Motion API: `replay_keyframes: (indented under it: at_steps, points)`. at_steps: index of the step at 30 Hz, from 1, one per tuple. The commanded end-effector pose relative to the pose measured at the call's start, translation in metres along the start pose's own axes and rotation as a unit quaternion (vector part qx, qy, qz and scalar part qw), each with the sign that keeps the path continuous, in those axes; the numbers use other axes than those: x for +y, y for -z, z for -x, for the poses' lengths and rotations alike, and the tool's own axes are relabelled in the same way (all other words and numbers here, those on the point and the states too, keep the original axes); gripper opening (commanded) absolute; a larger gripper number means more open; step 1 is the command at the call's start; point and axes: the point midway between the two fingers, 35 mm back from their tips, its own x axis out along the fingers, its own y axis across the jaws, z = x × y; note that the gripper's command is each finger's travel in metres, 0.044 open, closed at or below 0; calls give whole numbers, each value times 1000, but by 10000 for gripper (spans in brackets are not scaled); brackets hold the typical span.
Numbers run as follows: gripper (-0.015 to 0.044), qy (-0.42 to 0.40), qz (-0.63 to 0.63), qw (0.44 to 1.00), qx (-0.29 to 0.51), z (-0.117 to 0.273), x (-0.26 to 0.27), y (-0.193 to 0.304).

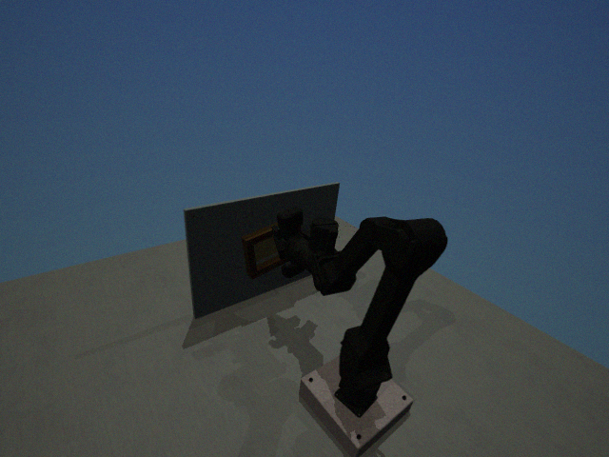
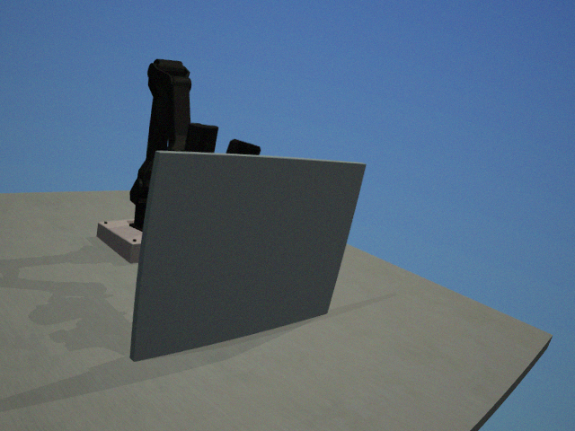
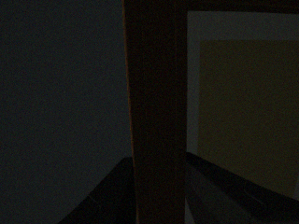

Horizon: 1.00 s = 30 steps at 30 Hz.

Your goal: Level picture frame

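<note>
The wooden picture frame [image 1: 249,258] [image 3: 158,93] hangs on the front of the grey-blue wall panel [image 1: 216,260] [image 2: 245,245] [image 3: 61,93]. In the top view its edges slope more steeply than the panel's, so its right side looks higher than its left. My gripper [image 1: 284,247] [image 3: 156,164] is shut on one side bar of the frame, a finger on each side of it in the wrist view. The gripper and wrist cover the right part of the frame in the top view. The screw and notched strip are hidden, and the panel hides the frame in the exterior view.
The panel stands upright on the grey table [image 1: 123,393] [image 2: 394,366]. The arm's pale base block [image 1: 320,388] [image 2: 116,233] is in front of the panel, and the bent arm [image 1: 393,295] [image 2: 160,111] reaches from it to the frame.
</note>
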Motion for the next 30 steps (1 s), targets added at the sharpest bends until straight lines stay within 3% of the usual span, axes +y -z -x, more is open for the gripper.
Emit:
replay_keyframes:
  at_steps: [1, 30]
  points:
    - [0, -1, -3, 1000, -1, 0, 1, 0]
    - [0, -1, -3, 1000, -1, 0, 10, 0]
